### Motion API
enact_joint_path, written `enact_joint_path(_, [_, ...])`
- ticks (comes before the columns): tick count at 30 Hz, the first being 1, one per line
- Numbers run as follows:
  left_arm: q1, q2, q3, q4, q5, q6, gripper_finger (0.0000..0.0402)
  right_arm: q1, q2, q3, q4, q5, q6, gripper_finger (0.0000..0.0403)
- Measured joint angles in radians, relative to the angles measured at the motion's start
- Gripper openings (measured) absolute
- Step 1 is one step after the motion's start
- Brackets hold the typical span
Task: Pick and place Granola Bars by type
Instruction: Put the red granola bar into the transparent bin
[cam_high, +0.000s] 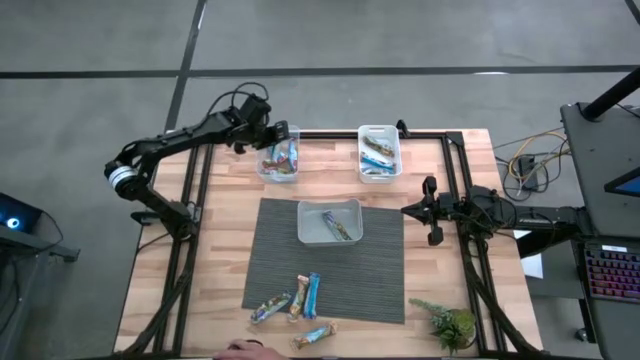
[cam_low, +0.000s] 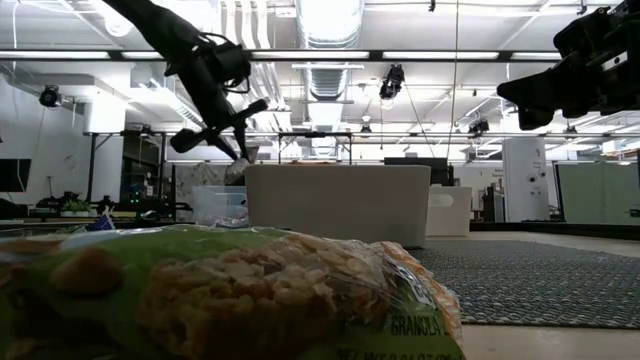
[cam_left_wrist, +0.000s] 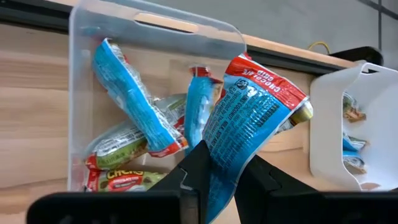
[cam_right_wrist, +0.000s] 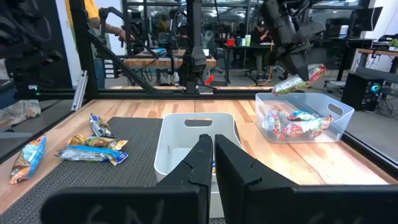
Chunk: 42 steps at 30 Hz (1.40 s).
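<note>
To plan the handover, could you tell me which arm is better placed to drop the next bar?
Left: its claw holds a bar above the left tub.

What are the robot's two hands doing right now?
Left gripper: shut on a granola bar above the clear tub.
Right gripper: shut, empty, waiting at the table's right side.
</note>
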<state>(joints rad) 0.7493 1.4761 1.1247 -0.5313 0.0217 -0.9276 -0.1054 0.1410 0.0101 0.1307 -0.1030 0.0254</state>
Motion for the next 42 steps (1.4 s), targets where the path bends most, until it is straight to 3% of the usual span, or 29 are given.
enact_joint_path(14, [0.026,0.075,0.043,-0.024,0.062,-0.009,0.0039,0.000,-0.001,0.000,0.000,0.001,0.000,0.0009])
enact_joint_path(32, [0.026,0.268,0.298,-0.270,0.068,0.164,0.0039,0.000,0.000,0.000,0.000,0.000,0.000,0.0009])
enact_joint_path(42, [0.025,0.280,0.297,-0.279,0.068,0.174,0.0039,0.000,0.000,0.000,0.000,0.000,0.000,0.0009])
